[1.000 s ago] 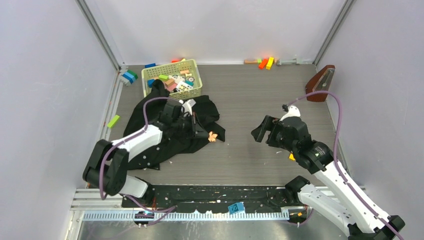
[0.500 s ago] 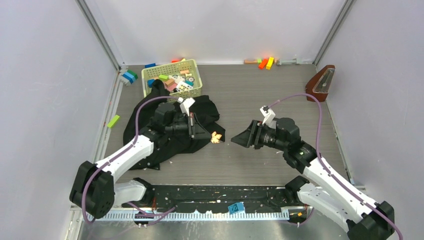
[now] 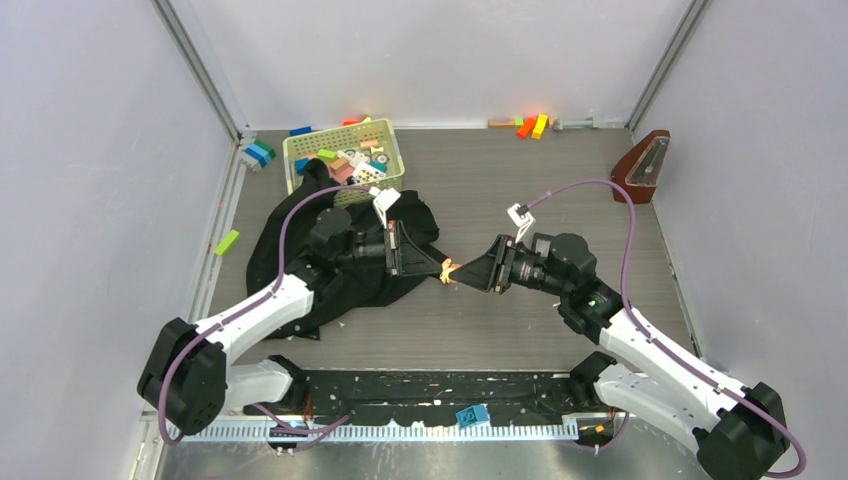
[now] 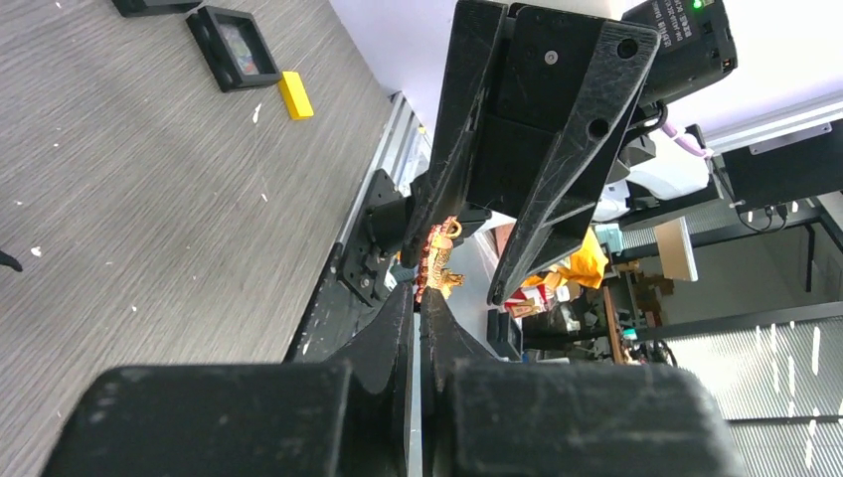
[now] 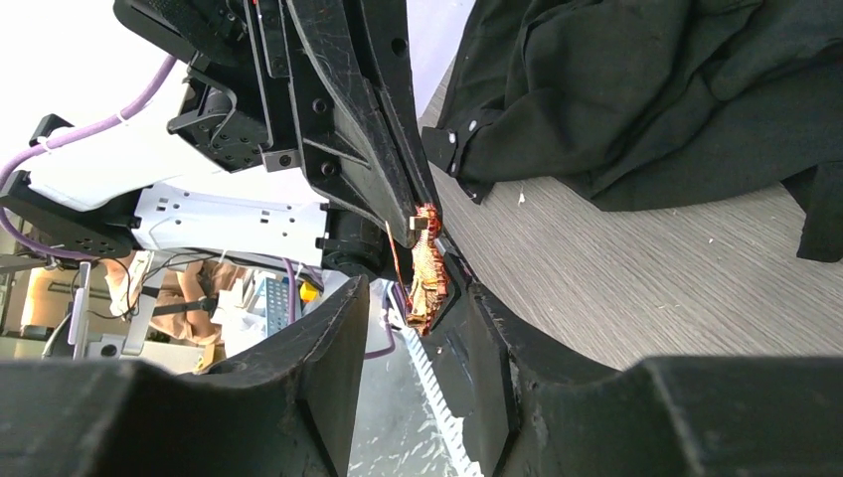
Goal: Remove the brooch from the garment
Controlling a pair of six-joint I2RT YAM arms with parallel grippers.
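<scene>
The tiny orange-red brooch of jagged, leaf-like outline hangs in the air over the grey wood-grain tabletop. It is pinched in the tips of the left gripper, which is clenched on it. It looks clear of the large floppy black cloth garment slumped on the table behind. Seen edge-on it is thin and glittery, with a small metal clasp at one end. The right gripper is partly open and closing, a finger on either side of the brooch, not visibly touching it. The danger, I judge, lies in the handover. If the left lets go before the right bites, or the right closes on the left's fingertips instead of so thin a piece, the brooch would drop or flick away.
</scene>
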